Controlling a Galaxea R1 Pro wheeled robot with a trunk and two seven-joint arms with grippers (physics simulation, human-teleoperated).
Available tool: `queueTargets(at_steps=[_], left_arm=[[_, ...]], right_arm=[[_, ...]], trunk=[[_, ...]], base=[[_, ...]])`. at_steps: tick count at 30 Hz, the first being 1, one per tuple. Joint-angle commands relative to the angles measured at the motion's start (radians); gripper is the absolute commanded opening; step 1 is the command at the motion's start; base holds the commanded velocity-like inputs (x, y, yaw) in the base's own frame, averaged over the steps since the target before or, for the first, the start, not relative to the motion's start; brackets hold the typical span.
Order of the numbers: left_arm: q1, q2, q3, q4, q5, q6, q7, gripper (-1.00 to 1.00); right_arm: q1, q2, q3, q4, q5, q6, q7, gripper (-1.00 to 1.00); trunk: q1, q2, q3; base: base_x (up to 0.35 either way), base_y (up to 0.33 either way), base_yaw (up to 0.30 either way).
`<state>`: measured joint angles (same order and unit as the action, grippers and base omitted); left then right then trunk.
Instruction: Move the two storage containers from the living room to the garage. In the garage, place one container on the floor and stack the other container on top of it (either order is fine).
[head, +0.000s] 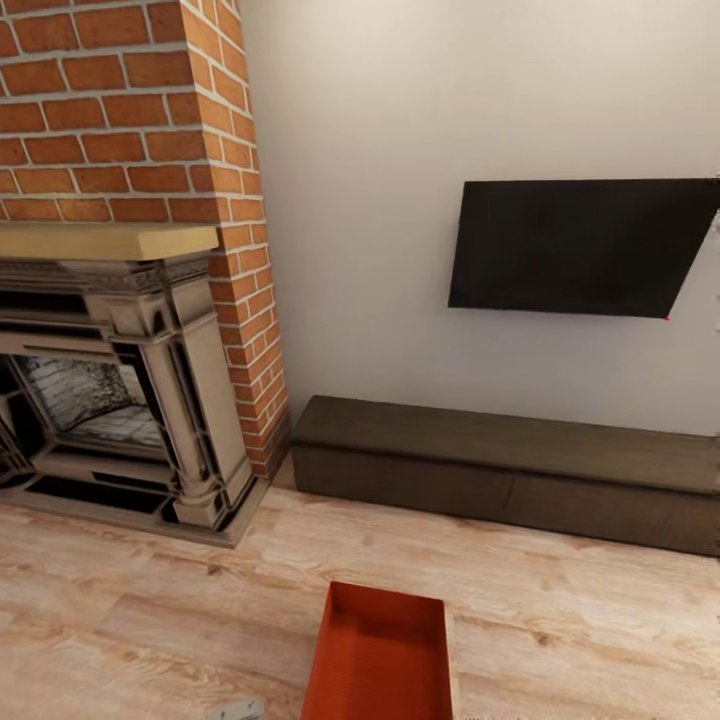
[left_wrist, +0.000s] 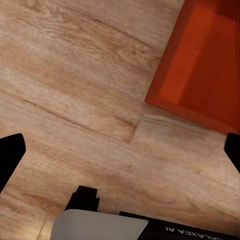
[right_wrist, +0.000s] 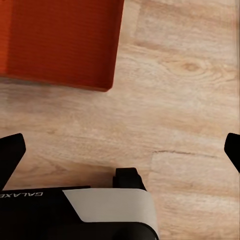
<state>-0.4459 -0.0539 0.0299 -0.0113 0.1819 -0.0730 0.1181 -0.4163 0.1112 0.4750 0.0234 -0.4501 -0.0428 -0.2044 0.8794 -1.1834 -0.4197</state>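
1. An orange-red storage container (head: 381, 655) sat on the wood-plank floor (head: 150, 620) at bottom centre of the head view.
2. Its long axis ran towards the dark bench (head: 505, 470).
3. Likely light, thin-walled; best gripped by opposite rims.
4. Left gripper (left_wrist: 120, 150) and right gripper (right_wrist: 120, 152) were spread, empty.

Container (head: 380, 655) before bench (head: 500, 465) (fireplace (head: 110, 400) to its left).

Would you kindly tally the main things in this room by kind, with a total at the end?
Orange-red storage container: 1
Brick fireplace: 1
Wall TV: 1
Dark-wood bench: 1
Total: 4
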Motion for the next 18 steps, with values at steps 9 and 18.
queueTargets(at_steps=[9, 18], left_arm=[[-0.001, 0.0, 0.002, 0.001, 0.005, -0.004, 0.002, 1.0], [-0.001, -0.001, 0.002, 0.001, 0.005, -0.004, 0.002, 1.0]], right_arm=[[-0.001, -0.001, 0.008, 0.003, -0.01, -0.003, -0.001, 1.0], [-0.001, -0.001, 0.008, 0.003, -0.01, -0.003, -0.001, 1.0]], trunk=[[0.0, -0.001, -0.001], [0.0, -0.001, -0.001]], base=[[0.0, 0.0, -0.19], [0.0, 0.0, -0.172]])
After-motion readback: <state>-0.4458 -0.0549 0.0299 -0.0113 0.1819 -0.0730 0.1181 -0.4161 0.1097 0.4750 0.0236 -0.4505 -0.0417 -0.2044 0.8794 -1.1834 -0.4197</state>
